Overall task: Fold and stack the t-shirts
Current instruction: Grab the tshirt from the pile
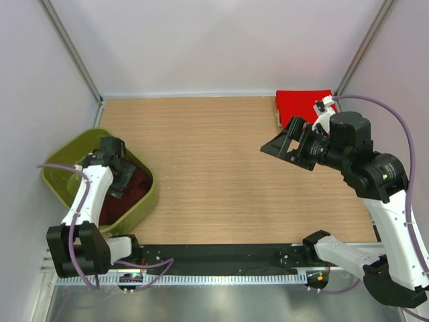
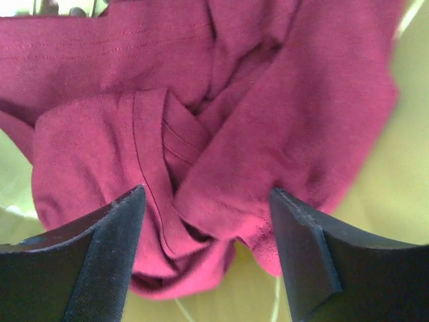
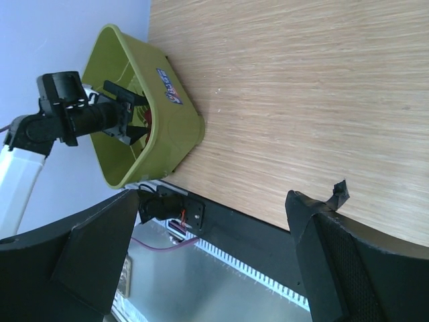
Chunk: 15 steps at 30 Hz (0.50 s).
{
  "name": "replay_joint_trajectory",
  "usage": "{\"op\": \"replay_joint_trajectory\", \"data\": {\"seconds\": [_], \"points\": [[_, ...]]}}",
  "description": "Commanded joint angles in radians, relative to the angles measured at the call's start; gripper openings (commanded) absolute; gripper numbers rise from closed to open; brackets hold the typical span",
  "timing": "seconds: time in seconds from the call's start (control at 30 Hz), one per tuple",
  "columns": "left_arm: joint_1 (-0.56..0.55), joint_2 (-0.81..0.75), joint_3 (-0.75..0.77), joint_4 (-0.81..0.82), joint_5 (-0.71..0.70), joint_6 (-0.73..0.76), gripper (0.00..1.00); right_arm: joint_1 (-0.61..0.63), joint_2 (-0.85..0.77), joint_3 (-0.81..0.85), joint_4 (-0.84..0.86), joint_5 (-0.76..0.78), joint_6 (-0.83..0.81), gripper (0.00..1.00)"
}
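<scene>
Inside olive basket (image 1: 150, 200); maroon t-shirt (image 1: 138, 184) (crumpled)

Walls: pale wall panels (image 1: 221, 40) close in three sides.
Corners: grey metal posts (image 1: 71, 47) rise at the back.
Table: wood-grain tabletop (image 1: 221, 168), evenly lit.

Overhead + R-wrist cams: shared basket (image 1: 149, 196)

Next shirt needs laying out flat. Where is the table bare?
Bare: the table, its middle between the green basket at left and the red shirt in the far right corner. Crowded: the basket, where the open left pincer hangs over the maroon shirt.
</scene>
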<state>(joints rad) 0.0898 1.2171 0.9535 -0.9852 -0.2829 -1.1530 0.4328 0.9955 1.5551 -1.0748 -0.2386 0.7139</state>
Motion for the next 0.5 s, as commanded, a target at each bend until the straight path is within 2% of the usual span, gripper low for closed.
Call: {"op": "replay_joint_trajectory", "data": {"seconds": [0.0,0.03,0.07,0.1,0.2,0.23,0.33,0.43,0.47], "points": [[0.011,-0.039,-0.038,0.133,-0.03,-0.016,0.71,0.004,0.018,0.057,-0.013,-0.024,0.012,1.0],[0.014,-0.053,-0.059,0.147,-0.038,-0.016,0.66,0.004,0.031,0.062,-0.013,-0.03,0.013,1.0],[0.027,-0.065,-0.068,0.178,-0.042,-0.014,0.56,0.003,0.037,0.069,-0.014,-0.044,0.018,1.0],[0.03,-0.097,-0.074,0.19,-0.041,-0.013,0.33,0.004,0.041,0.079,-0.014,-0.05,0.019,1.0],[0.047,-0.131,-0.032,0.177,-0.079,-0.007,0.0,0.004,0.061,0.095,-0.034,-0.051,0.019,1.0],[0.05,-0.143,0.002,0.16,-0.114,0.001,0.0,0.003,0.066,0.103,-0.037,-0.051,0.018,1.0],[0.051,-0.151,0.228,0.12,-0.157,0.044,0.0,0.004,0.075,0.112,-0.045,-0.05,0.006,1.0],[0.051,-0.165,0.387,0.161,-0.113,0.044,0.0,0.004,0.083,0.118,-0.054,-0.054,-0.004,1.0],[0.051,-0.169,0.483,0.189,-0.089,0.032,0.0,0.004,0.083,0.126,-0.059,-0.053,-0.011,1.0]]}}
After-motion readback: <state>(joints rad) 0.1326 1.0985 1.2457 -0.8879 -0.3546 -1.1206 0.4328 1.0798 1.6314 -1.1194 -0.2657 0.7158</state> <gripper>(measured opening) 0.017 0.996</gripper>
